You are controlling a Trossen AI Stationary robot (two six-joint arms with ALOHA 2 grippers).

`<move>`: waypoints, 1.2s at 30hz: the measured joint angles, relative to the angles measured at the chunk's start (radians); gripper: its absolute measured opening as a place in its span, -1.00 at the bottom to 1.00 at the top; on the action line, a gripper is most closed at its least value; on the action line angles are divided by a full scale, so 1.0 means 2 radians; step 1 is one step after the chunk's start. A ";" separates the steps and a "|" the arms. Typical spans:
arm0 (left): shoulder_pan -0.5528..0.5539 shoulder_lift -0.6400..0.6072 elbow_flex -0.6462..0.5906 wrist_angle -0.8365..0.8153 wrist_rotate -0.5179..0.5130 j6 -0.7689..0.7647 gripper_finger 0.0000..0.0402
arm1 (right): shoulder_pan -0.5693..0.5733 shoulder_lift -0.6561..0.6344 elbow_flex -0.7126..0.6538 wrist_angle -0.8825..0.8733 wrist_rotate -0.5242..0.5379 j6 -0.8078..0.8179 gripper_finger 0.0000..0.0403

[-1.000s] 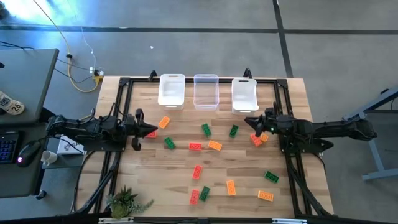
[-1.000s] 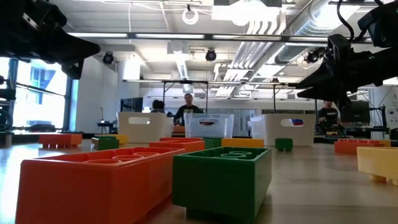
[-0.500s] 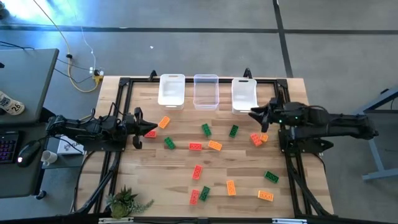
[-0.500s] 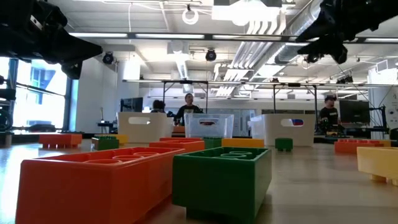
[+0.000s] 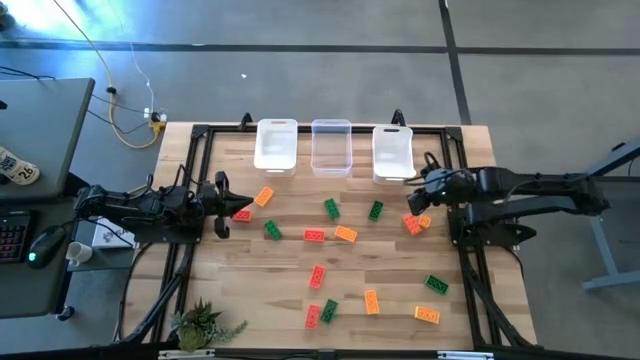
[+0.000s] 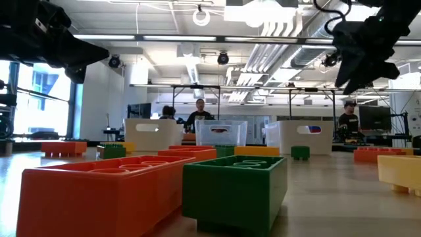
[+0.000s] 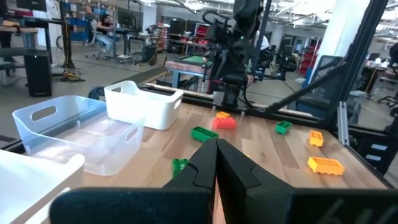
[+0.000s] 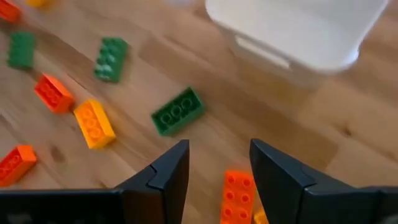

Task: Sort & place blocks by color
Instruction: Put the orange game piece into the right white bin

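The right gripper (image 8: 219, 163) is hovering with its fingers apart and empty, just above a small orange studded plastic brick (image 8: 238, 194) near the rightmost white plastic bin (image 5: 393, 152). A green studded brick (image 8: 177, 111) is lying just beyond it on the wooden table (image 5: 280, 270). The left gripper (image 5: 222, 207) is waiting at the table's left side, fingers together, holding nothing. More green, orange and red bricks are lying scattered across the table.

worktop (image 5: 300, 280): pale wood planks, matt | blocks (image 5: 315, 235): glossy smooth moulded plastic, studded | outer bins (image 5: 276, 145): opaque white plastic | middle bin (image 5: 331, 148): clear translucent plastic | right hand (image 8: 217, 168): dark matt plastic fingers
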 joint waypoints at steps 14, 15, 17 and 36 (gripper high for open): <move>0.000 0.000 0.000 0.006 -0.050 -0.019 -1.00 | -0.005 0.080 0.000 0.018 -0.051 0.059 -0.21; 0.000 0.000 0.000 0.006 -0.053 -0.027 -1.00 | -0.007 0.087 0.000 0.018 -0.067 0.059 -0.21; 0.000 0.000 0.000 0.006 -0.055 -0.031 -1.00 | -0.008 0.104 0.000 0.018 -0.088 0.059 -0.21; 0.000 0.000 0.000 0.006 -0.056 -0.031 -1.00 | -0.008 0.194 -0.001 0.020 -0.099 0.050 -0.21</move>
